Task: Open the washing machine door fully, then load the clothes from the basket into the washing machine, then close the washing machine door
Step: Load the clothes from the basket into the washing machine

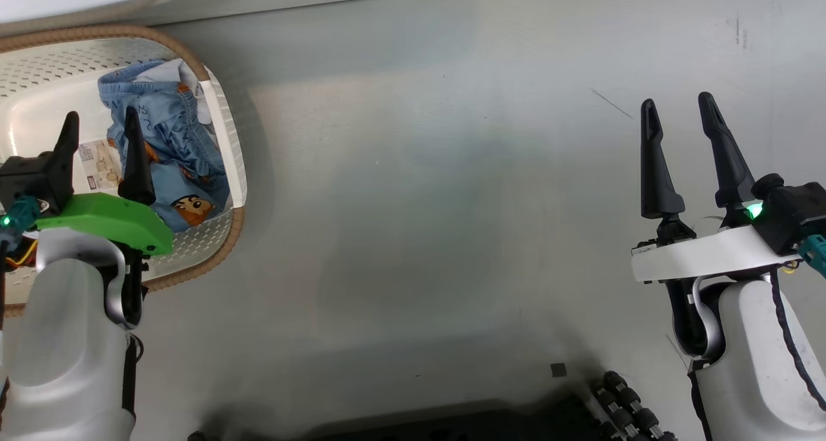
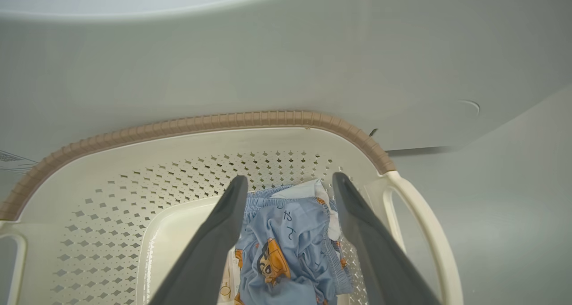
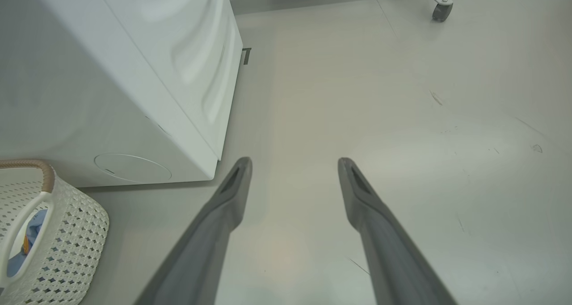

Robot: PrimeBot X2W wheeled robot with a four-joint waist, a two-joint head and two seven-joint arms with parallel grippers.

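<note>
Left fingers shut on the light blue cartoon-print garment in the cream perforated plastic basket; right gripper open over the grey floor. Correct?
No. The left wrist view shows the left gripper open, fingers apart over the light blue cartoon-print garment lying in the cream perforated plastic basket. The right gripper is open over the grey floor, as stated.

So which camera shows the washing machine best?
The right wrist view: the washing machine shows two faces and a corner. Head view: a white strip. Left wrist view: a blank panel behind the basket.
</note>
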